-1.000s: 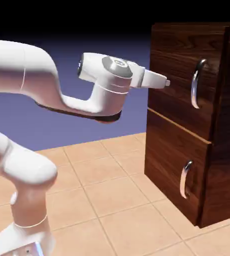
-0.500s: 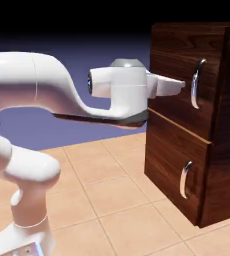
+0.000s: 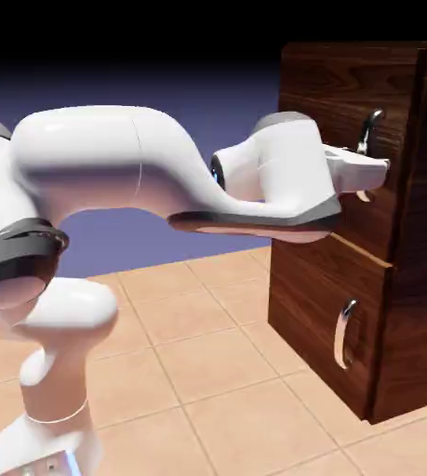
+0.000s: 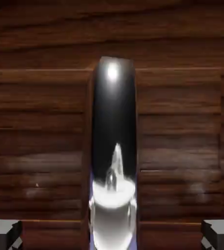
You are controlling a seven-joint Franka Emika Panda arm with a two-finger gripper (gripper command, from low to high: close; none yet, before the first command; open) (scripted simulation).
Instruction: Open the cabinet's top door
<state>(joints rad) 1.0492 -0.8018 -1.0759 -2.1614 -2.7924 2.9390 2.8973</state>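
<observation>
Reaching level from the white robot arm point(image 3: 114, 167), the two-finger gripper point(image 3: 377, 177) is seen at the long curved silver handle point(image 4: 113, 161) of the tall dark walnut-brown cabinet's point(image 3: 412, 307) top door point(image 3: 324, 112). Grey fingertips point(image 4: 4, 233) are shown spread either side of the handle, not touching; the door is shut.

The white arm's end effector point(image 3: 370, 177) sits hard against the tall dark walnut wood-grain top door point(image 3: 324, 112), whose long curved silver handle point(image 4: 112, 161) fills the gap between grey fingertips point(image 4: 4, 234); open tiled floor point(image 3: 207, 372) lies toward 7 o'clock
</observation>
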